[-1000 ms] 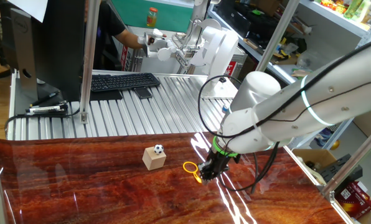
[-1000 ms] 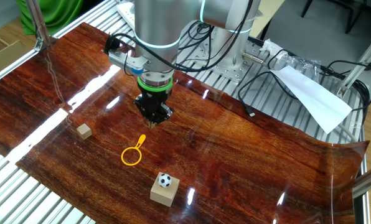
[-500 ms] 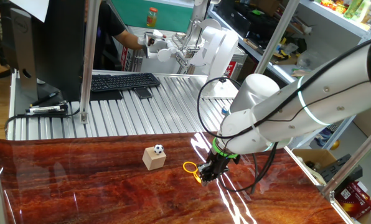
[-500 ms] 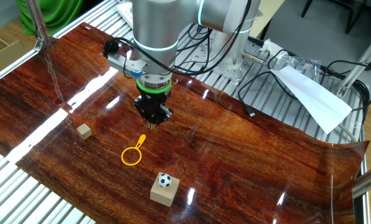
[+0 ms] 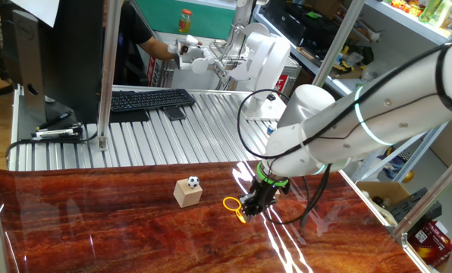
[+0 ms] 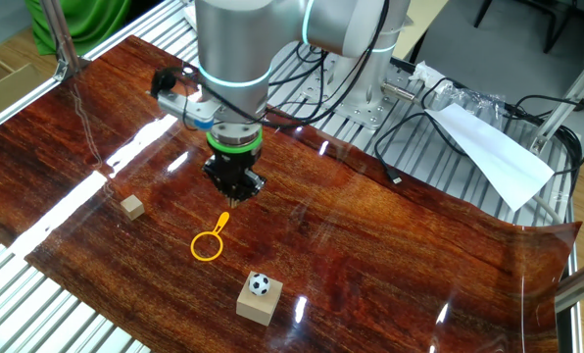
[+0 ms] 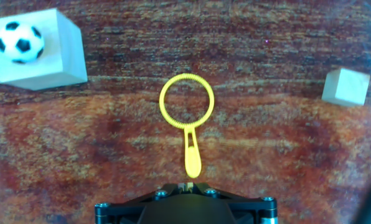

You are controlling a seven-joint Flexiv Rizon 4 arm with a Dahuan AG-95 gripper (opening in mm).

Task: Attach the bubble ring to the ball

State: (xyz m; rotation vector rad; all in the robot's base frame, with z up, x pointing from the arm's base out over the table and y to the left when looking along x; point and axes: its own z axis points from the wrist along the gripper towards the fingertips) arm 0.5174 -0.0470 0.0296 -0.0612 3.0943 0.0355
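Ring, yellow-orange, lying flat on the dark wooden table; loop pointing toward the front edge in the other fixed view, short handle toward the arm. Free of any grip, touching nothing but the tabletop.

Ball, white with black patches, seated on top of a light wooden block; near the ring's loop but clearly apart from it.

Small cube, plain tan, alone on the table, on the far side of the ring from the block (not part of the job).

Gripper, hanging above the table just beyond the tip of the ring's handle; nothing held. Fingers closed together; the hand view shows only the black base of the tool at its lower edge, and both fixed views show the fingertips as one dark cluster.

Step in hand, as judged: approach for the pickup, ring not yet grasped. Next move calls for opening the gripper and lowering over the handle, with the fingers either side of that thin strip, closing on it without pushing the ring away, then carrying the loop over to the ball.
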